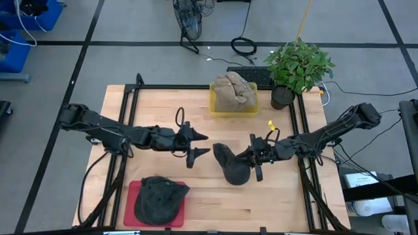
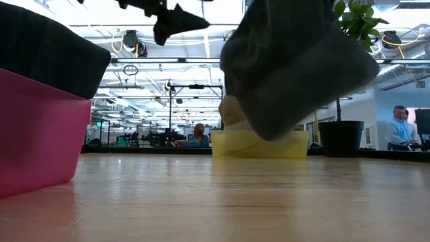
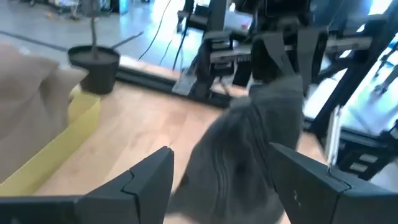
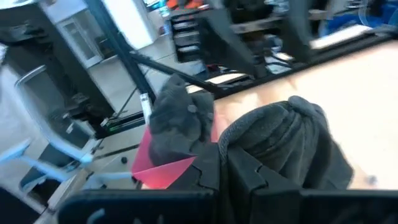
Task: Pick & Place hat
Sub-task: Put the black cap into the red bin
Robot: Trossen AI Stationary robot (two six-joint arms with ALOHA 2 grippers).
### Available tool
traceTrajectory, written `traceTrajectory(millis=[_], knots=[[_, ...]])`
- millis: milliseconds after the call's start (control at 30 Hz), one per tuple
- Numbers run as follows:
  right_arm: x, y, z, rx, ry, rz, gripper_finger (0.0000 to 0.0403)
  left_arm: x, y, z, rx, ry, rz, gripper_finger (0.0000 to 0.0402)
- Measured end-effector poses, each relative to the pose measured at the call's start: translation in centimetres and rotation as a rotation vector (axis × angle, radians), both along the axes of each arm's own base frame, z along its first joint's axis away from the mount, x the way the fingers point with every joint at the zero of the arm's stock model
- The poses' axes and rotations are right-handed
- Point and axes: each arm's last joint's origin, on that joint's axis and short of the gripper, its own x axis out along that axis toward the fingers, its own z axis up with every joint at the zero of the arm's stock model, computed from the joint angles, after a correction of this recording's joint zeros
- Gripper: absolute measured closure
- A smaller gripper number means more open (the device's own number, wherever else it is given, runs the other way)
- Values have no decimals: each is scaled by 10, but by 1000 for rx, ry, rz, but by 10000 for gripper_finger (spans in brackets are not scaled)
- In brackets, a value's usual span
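Observation:
A dark grey hat hangs in my right gripper at the table's middle and fills the low view's upper right. My left gripper is open just left of the hat, fingers pointing at it. The left wrist view shows the hat close beyond the spread fingers. A pink tray near the front edge holds another dark hat. A yellow tray at the far side holds a tan hat. My right gripper is shut on the grey hat's right-hand end, coming in roughly level from the table's right. The fabric bunches up around the fingers. The hat hangs lifted clear of the table, its lowest part above the wood.
A potted plant stands at the far right corner beside the yellow tray. A black frame runs round the tabletop. Bare wood lies between the pink tray and the right edge. People are in the room beyond.

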Motion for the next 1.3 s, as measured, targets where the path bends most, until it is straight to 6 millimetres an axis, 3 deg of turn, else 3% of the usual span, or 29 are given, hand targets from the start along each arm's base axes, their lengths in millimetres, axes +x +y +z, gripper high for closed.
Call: traceTrajectory(millis=[300, 467, 600, 733, 800, 1067, 1300], knots=[[11, -3, 11, -41, 35, 8, 403, 5, -3, -4, -17, -10, -46, 143], [10, -3, 11, -18, 34, 4, 403, 4, -9, -4, -14, -15, -68, 173], [10, -2, 11, -12, 33, 7, 403, 3, -15, -4, -5, 4, -68, 237], [9, 2, 10, -10, 45, 22, 403, 2, -31, 7, 37, 78, -64, 352], [8, 3, 9, -15, 57, 29, 403, 1, -39, 18, 51, 138, -55, 387], [4, 10, 3, -59, 109, 64, 403, -19, -70, 68, -27, 332, 73, 393], [2, 19, 6, -103, 112, 129, 403, -43, -77, 78, -215, 440, 256, 396]])
